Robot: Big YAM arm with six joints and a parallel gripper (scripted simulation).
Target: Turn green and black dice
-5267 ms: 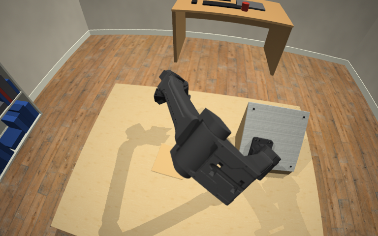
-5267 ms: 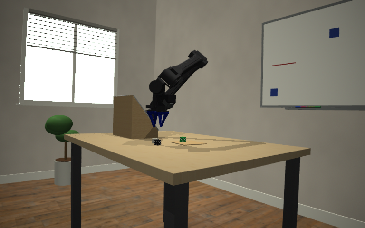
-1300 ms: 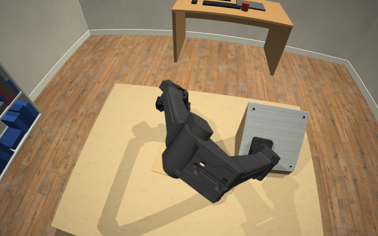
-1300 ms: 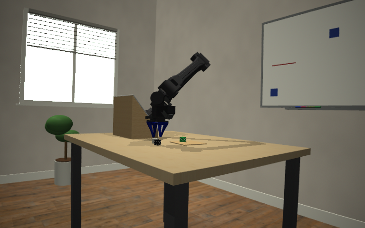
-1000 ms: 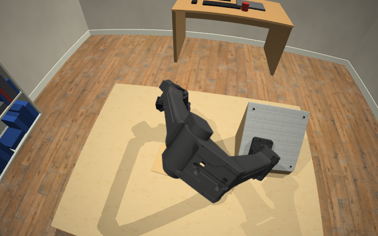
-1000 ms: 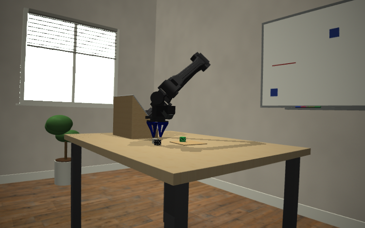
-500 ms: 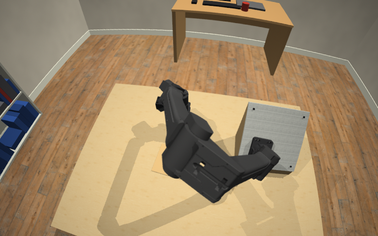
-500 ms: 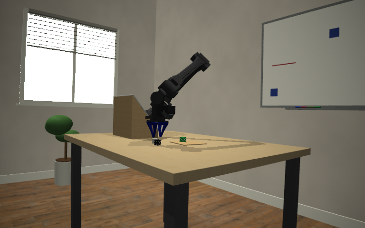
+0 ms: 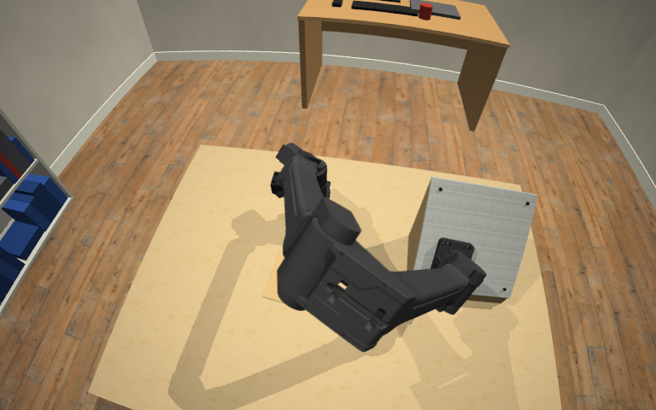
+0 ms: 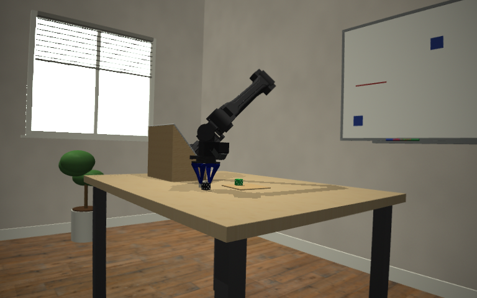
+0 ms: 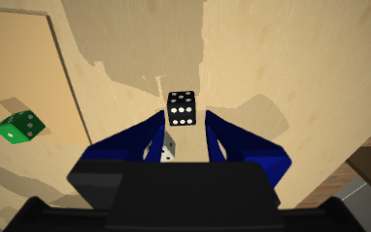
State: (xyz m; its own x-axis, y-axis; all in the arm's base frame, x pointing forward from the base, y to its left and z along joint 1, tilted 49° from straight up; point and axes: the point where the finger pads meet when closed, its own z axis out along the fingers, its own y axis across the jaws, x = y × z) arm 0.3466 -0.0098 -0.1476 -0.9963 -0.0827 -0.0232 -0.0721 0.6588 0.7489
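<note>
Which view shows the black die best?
Wrist: the small black cube die with white pips fills the frame centre, pips countable, just beyond the jaws. Exterior shows it tiny on the table. Top: hidden under the arm.

Black cube die (image 11: 182, 108) w/ white pips; green cube die (image 11: 20, 127), white pips; blue gripper (image 11: 185, 127) fingers; tan mat (image 11: 34, 72).

black die (image 11: 182, 108) sitting between the blue fingertips, white die (image 11: 167, 147) tucked close behind the left finger, open table (image 11: 290, 63) on the right, green die (image 11: 21, 127) far left
</note>
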